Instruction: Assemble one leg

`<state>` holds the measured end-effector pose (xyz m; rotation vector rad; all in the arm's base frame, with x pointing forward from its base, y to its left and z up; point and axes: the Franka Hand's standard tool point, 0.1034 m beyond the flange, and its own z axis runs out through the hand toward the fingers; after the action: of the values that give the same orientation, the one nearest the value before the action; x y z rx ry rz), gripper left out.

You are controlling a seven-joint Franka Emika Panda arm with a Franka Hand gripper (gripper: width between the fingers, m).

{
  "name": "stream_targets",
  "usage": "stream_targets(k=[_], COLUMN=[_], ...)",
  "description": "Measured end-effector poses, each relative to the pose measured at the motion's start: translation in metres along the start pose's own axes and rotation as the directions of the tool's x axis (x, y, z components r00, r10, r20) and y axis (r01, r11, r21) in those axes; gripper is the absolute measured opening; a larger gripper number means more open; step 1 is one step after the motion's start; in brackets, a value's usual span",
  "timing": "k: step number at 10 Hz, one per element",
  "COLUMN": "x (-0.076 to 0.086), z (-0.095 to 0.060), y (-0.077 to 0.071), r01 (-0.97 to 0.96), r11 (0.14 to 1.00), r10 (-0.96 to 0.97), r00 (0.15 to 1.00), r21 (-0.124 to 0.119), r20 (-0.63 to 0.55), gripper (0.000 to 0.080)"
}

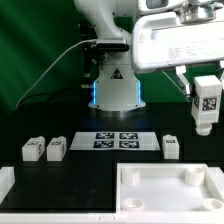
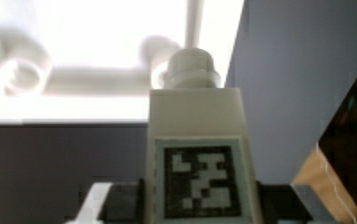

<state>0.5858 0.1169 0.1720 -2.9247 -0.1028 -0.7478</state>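
Blk table (image 1: 90,170); gripper (image 1: 203,84) clamps leg (image 1: 207,108), aloft nr white tray (image 1: 150,205).

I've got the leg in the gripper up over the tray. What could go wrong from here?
1. The leg hangs high in the gripper; a slip could drop it onto the tray.
2. In the wrist view its peg isn't clearly lined up with a socket, so it may jam.
3. Lowering could knock the loose leg nearby.
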Motion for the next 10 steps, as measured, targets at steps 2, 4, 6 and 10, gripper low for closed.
stream_targets(k=[2,4,6,10], x=[-0.003,-0.005,-0.003,0.004], z=[0.002,0.003,0.012,0.051], y=[-0.005,-0.004,0.003,0.019], r01=[0.003,0.008,0.027,0.042], r11=[1.000,1.000,1.000,0.999], r10=[-0.001,-0.006,-0.027,-0.046], r00=[0.989,0.990,0.991,0.989], r21=[0.015,0.012,0.000,-0.031], r20=[-0.147,-0.142,-0.133,-0.141], gripper=[0.0291,0.0291,0.0291,0.0291])
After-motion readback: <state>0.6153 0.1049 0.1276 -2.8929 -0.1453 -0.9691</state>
